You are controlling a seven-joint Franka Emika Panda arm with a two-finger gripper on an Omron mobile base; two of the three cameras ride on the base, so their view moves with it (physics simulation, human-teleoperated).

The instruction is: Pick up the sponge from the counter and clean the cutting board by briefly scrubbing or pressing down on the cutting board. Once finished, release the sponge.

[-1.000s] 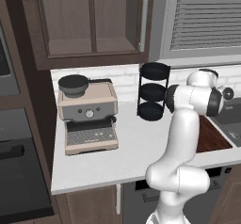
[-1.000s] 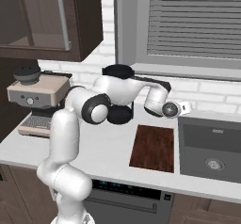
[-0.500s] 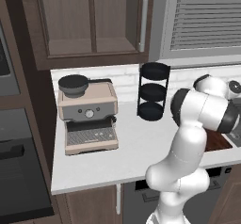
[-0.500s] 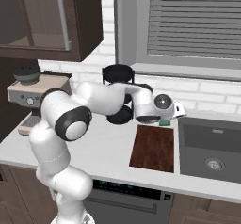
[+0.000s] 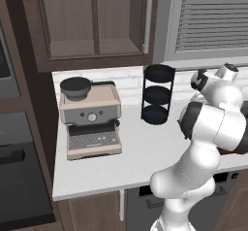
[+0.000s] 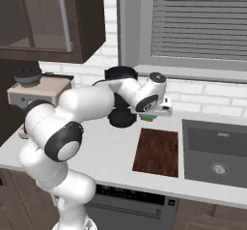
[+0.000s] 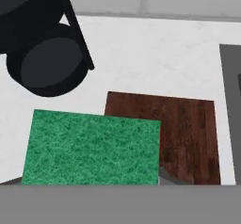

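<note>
My gripper (image 6: 154, 111) hangs over the back of the counter (image 6: 103, 149), just beyond the far edge of the dark reddish-brown cutting board (image 6: 157, 151). It is shut on the sponge (image 6: 148, 117), which shows as a green patch right under the hand. In the hand view the sponge's green face (image 7: 92, 148) is very close. It covers the near left corner of the cutting board (image 7: 186, 133), and my fingertips are hidden behind it. The sponge is held in the air, apart from the board.
The black three-tier round rack (image 6: 120, 97) stands just left of the gripper by the wall, partly behind my arm. A sink (image 6: 217, 151) lies to the right of the board. The coffee machine (image 5: 91, 121) stands at the counter's left end.
The hand has swung left across the back of the counter, toward the black rack, and the sponge has gone with it. The forearm has turned closer to the left camera.
</note>
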